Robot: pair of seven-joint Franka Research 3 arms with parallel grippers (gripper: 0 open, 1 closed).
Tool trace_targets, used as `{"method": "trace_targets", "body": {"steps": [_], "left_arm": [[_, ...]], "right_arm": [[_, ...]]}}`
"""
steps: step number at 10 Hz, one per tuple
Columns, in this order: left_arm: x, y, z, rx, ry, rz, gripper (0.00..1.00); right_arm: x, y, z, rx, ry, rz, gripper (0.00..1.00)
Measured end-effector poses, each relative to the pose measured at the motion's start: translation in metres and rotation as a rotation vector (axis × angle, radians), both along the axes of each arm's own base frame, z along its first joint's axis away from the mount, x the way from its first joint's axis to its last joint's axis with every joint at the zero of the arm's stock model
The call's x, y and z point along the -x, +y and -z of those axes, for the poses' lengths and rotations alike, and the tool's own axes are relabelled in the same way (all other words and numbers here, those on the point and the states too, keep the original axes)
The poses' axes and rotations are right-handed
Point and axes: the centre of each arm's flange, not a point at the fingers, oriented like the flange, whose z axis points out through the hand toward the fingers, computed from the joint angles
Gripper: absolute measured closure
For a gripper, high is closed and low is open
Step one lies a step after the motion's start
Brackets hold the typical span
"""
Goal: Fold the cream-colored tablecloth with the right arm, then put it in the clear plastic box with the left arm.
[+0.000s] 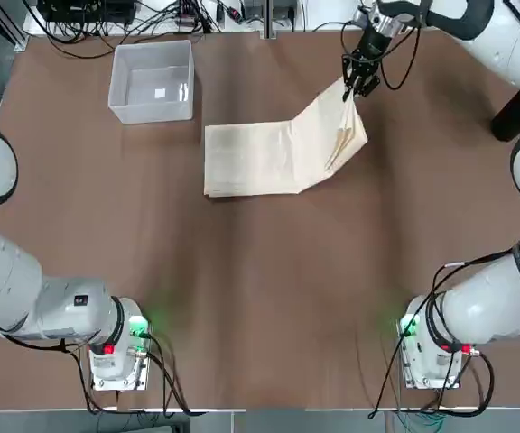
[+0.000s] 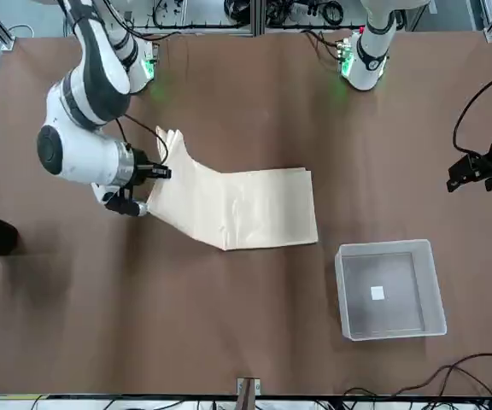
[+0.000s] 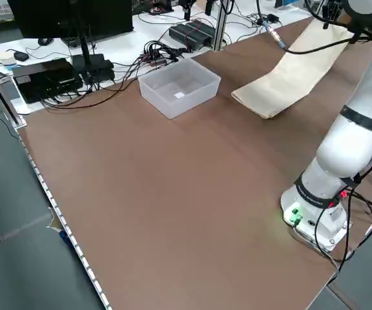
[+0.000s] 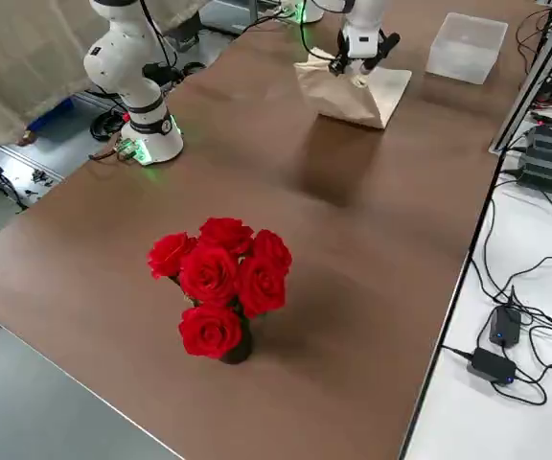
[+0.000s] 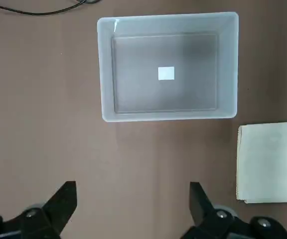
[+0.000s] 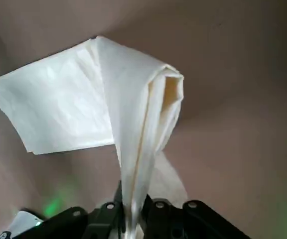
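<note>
Fingers of right gripper (image 1: pixel 362 83) clamped on tablecloth (image 1: pixel 273 155) end near table's far edge, raised for folding over flat half. Left gripper (image 5: pixel 132 199) spread, empty, above table beside clear plastic box (image 1: pixel 118 101) at far-left corner, judged waiting.

Right arm (image 1: pixel 477 298) reaches far out from its base over the counter, wrist bent down, right gripper (image 1: pixel 362 83) pointing down with fingers (image 6: pixel 108 211) pinched tight on a raised edge of the cream-colored tablecloth (image 1: pixel 278 153), lifting that end clear of the counter. Left arm (image 1: pixel 25 289) sits folded back near its base; left gripper (image 5: pixel 133 199) hangs above the counter beside the clear plastic box (image 5: pixel 167 67), fingers (image 5: pixel 64 199) spread wide, holding nothing.
</note>
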Motion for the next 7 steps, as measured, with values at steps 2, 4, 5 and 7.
{"method": "trace_targets", "body": {"steps": [2, 4, 5, 7], "left_arm": [[0.0, 0.0, 0.0, 0.0, 0.0, 0.0, 0.0], [0.0, 0.0, 0.0, 0.0, 0.0, 0.0, 0.0], [0.0, 0.0, 0.0, 0.0, 0.0, 0.0, 0.0], [0.0, 0.0, 0.0, 0.0, 0.0, 0.0, 0.0]], "right_arm": [[0.007, 0.021, -0.004, 0.01, 0.006, 0.003, 0.92], [0.01, 0.031, -0.009, 0.016, 0.008, 0.018, 0.92], [0.012, 0.041, -0.015, 0.019, 0.006, 0.026, 0.92], [0.02, 0.064, -0.025, 0.021, -0.001, 0.029, 0.92]]}}
